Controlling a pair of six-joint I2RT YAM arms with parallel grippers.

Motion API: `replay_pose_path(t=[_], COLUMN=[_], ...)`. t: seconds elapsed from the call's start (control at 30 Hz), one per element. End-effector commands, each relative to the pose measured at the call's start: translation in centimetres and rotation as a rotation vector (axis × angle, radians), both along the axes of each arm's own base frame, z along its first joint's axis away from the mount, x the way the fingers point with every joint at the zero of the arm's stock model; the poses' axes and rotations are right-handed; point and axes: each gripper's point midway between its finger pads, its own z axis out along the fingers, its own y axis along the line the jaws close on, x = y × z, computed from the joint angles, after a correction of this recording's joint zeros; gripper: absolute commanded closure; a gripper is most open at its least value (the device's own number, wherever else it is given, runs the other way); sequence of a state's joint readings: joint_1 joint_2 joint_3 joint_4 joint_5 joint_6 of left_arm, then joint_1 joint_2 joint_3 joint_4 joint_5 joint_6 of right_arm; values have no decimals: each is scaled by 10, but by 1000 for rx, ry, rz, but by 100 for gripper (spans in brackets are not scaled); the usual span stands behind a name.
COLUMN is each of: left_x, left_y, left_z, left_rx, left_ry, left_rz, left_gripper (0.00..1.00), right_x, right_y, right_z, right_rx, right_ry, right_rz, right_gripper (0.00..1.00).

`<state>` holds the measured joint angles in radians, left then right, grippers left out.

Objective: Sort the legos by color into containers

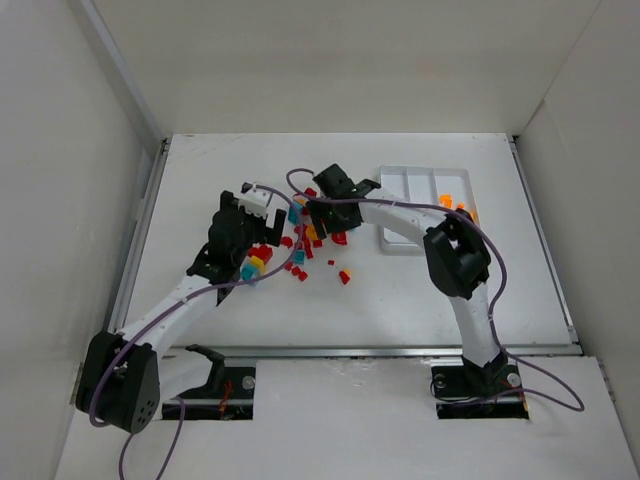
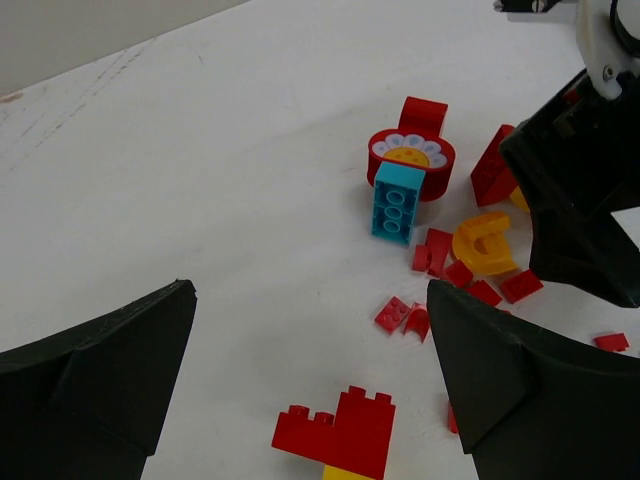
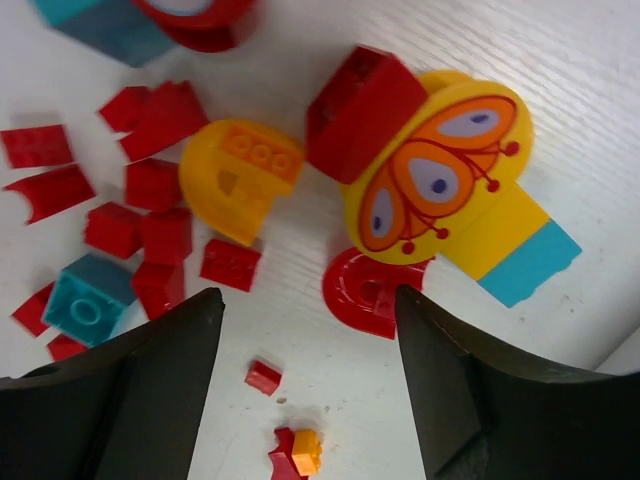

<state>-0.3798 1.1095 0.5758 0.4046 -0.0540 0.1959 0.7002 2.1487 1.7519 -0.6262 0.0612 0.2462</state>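
Observation:
The legos (image 1: 300,245) lie scattered mid-table in red, yellow and teal. The white tray (image 1: 400,180) stands at the back right, with a few orange pieces (image 1: 455,205) in its right compartment. My left gripper (image 1: 255,238) is open and empty; in its wrist view (image 2: 310,290) a red stepped brick (image 2: 340,430) lies between the fingers. My right gripper (image 1: 320,212) is open and empty over the pile; in its wrist view (image 3: 308,300) a red arch (image 3: 365,290) and a small red piece (image 3: 263,376) lie between the fingers.
A yellow butterfly piece (image 3: 435,180), a yellow arch (image 3: 240,175) and a teal brick (image 3: 85,305) lie just beyond the right fingers. A teal brick (image 2: 393,203) and a red flower piece (image 2: 410,158) lie ahead of the left gripper, with the right arm (image 2: 575,200) close beside them.

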Motion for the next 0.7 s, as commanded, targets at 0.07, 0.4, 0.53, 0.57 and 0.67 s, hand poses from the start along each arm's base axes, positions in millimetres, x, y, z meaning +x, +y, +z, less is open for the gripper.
replay_pose_path(t=[0.07,0.4,0.53,0.57,0.67], left_x=[2,6,8,8,8], left_y=[3,6,9,9,7], left_z=[28,24,28,28,28], left_rx=[-46,-23,-30,-30,-32], left_ry=[-96,-93,-110,-110,-109], left_rz=[27,32,42,42,33], left_gripper=[0,0,0,0,0], right_x=[11,15,10,10,11], right_y=[-22,-23,-27,-27,-25], right_z=[7,-26,-33,-33,-32], right_rx=[-48,-42,-57,-57,-45], right_ry=[-37,55,71,71,69], right_rz=[-145,-129,-130,-130,-125], right_gripper=[24,21,26,26,53])
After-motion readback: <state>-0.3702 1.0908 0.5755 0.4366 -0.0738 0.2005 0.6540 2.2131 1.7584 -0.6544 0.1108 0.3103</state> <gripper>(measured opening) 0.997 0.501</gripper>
